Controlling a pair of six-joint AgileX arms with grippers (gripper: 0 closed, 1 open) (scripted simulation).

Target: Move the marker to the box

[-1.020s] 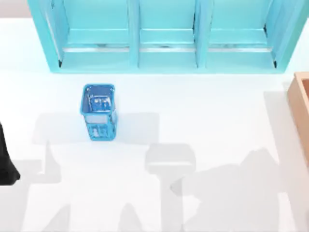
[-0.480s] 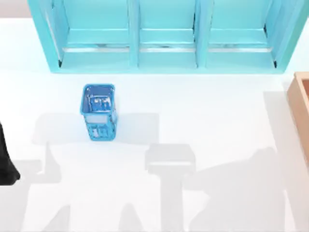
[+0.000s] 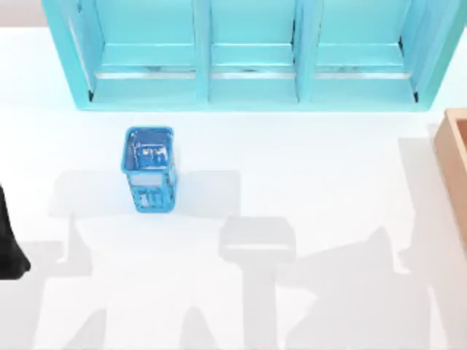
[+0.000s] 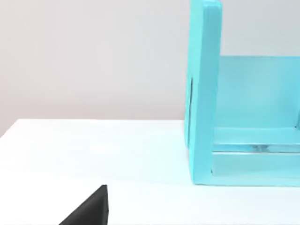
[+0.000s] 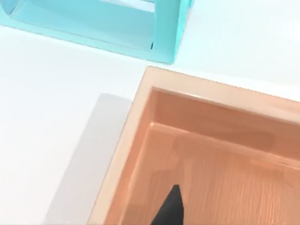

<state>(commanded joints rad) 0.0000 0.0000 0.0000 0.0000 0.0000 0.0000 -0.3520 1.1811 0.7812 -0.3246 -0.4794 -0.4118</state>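
The box [image 5: 140, 140], tan with thick light walls and an orange-brown inside, lies right below the right wrist camera. A strip of the box [image 3: 454, 164] also shows at the top view's right edge. A black tip of my right gripper [image 5: 171, 211] hangs over the box's inside, clear of the near wall. The marker is out of view. My left arm [image 3: 9, 248] is parked at the table's left edge, and a black part of my left gripper [image 4: 89, 211] shows low in its wrist view.
A big turquoise shelf unit [image 3: 248, 58] spans the back of the table. A small blue mesh basket [image 3: 149, 169] stands upright left of centre. The white table [image 3: 306, 168] stretches bare between basket and box, crossed by grey shadows.
The arm shadow at the table's lower right has shifted to the right, toward the box. Basket, shelf and left arm have not moved.
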